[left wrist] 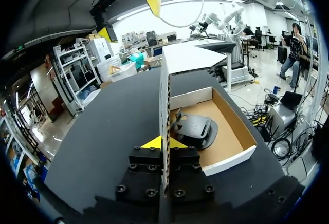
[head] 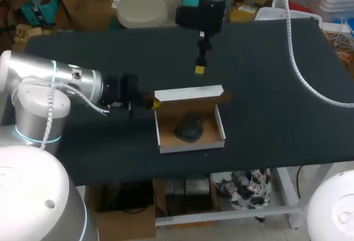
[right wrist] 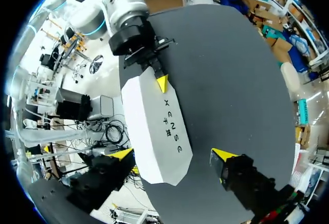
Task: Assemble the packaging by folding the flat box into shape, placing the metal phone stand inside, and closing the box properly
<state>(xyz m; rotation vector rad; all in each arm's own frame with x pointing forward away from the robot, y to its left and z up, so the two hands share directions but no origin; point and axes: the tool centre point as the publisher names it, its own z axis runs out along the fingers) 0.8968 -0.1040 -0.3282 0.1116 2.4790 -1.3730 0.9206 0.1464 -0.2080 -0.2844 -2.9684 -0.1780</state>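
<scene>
Nearest the front edge of the tabletop (head: 276,86), about midway along it, sits the box (head: 191,146), folded into an open tray with white outer walls and a brown cardboard inside. The dark metal phone stand (head: 191,127) lies on the tray's floor, inside the walls and roughly in the middle; in the left wrist view the phone stand (left wrist: 194,129) shows its plate propped up at a slant above the box (left wrist: 229,160) floor. Along the tray's back wall the lid (head: 188,93) rises from its hinge, raised and not folded down, white on its outer face. At the lid's left end the left gripper (head: 154,103) comes in from the tabletop's left side and pinches the panel. In its own wrist view the left gripper (left wrist: 164,143) has its two yellow tips pressed against either face of the lid (left wrist: 165,111), which runs edge-on straight out ahead of the fingers, so this pincer is narrow and holding the lid. Farther back, toward the middle of the tabletop, the right gripper (head: 200,69) hangs above the lid, pointing down and clear of it. In the right wrist view the right gripper (right wrist: 174,154) stands wide open with one yellow fingertip (right wrist: 223,155) on each side of the lid (right wrist: 154,126), which lies below it. The left gripper (right wrist: 162,82) is clamped at the lid's left end.
</scene>
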